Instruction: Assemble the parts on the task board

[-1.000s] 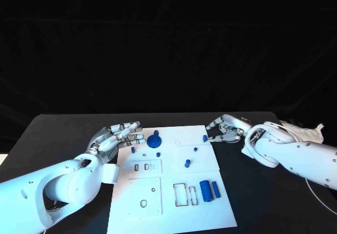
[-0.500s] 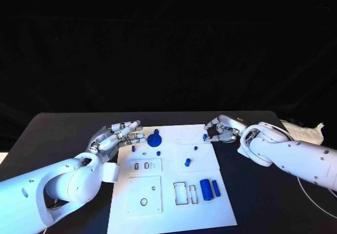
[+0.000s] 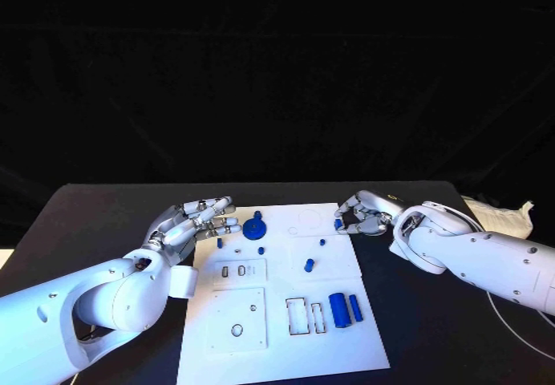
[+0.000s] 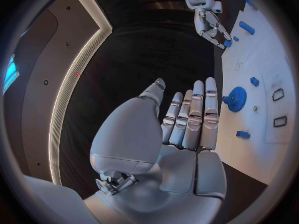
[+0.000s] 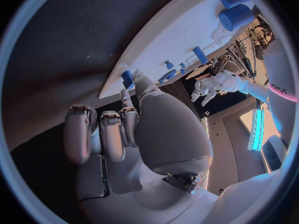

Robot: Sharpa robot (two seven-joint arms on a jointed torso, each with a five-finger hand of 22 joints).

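Head view: white rectangular task board (image 3: 347,337) lies mid-table on the black table (image 3: 93,216), long axis running 12 to 6 o'clock. Left hand (image 3: 191,223) hovers at the board's 10 o'clock corner, fingers straight and fanned slightly apart, holding nothing, tips just beside a small blue peg (image 3: 220,241) and near the blue gear-shaped disc (image 3: 256,231) seated on the board. It looks parked there as a standby or brace, not a grip. Left wrist view agrees: palm flat, fingers (image 4: 198,109) side by side, nothing between them.

Right hand (image 3: 362,215) sits at the board's 1 o'clock edge, fingers curled in. A small blue piece (image 3: 339,224) shows at the fingertips by the board rim. In the right wrist view the thumb reaches to a small blue part (image 5: 127,78) at the board edge, other fingers folded; cannot tell if it is pinched or only touched. Judging by the pose, this is a pick at the rim.

Other loose parts: short blue peg (image 3: 309,264) mid-board, large blue cylinder (image 3: 338,310) and thin blue bar (image 3: 355,308) at 5 o'clock beside empty rectangular slots (image 3: 296,315). Most parts look unseated, so the task seems early.
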